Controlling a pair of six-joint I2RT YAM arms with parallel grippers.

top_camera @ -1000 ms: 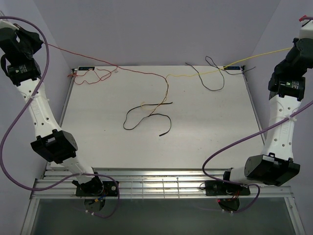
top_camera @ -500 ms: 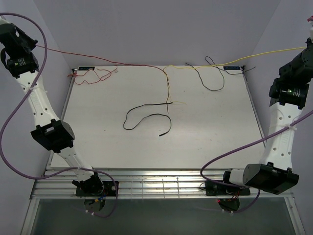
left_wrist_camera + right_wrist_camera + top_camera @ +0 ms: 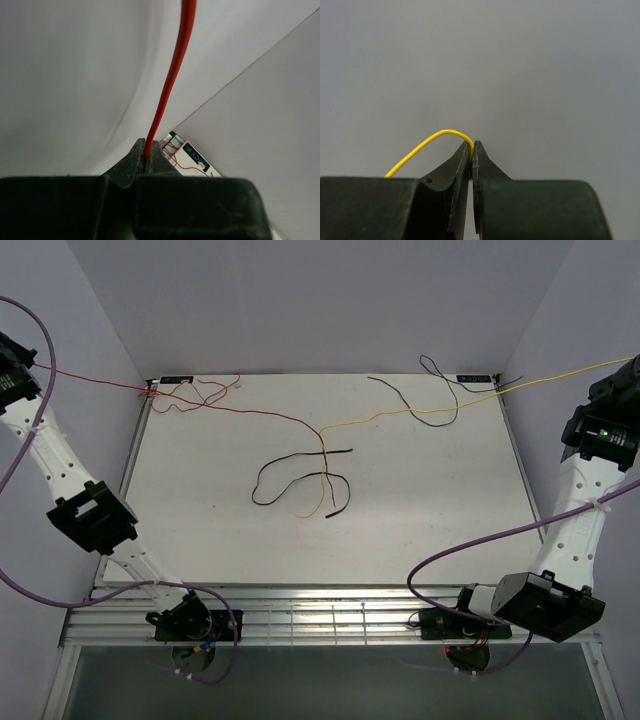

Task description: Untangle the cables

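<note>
At mid-table the cables are not yet separated. The red cable (image 3: 250, 412) runs in from the left and the yellow cable (image 3: 420, 412) from the right. They meet just above a black cable (image 3: 290, 478) and appear hooked round each other there. Their loose tails fall across the black loop toward the near side. I cannot tell from the overhead view whether the black one is caught in that crossing or merely lies under it. A second black cable (image 3: 400, 395) lies by the far right corner, with the yellow passing over or beside it. A slack red bundle (image 3: 190, 395) sits at the far left corner of the table (image 3: 200, 540).

Left gripper (image 3: 148, 156): jaws pinched together on the red cable, which leaves the tips and runs off toward the table's far corner.

Right gripper (image 3: 471, 146): jaws closed on the yellow cable, which arcs away to the left of the tips.

Both arms are set well out to opposite sides and raised off the table, so each wire lifts in a line from its grip to the crossing. My reading is that I hold them apart this way to put the tangle under tension and expose where red and yellow lock.

Risk noted: pulling further could tighten the knot rather than free it, and wires this thin may slip through the pads.
</note>
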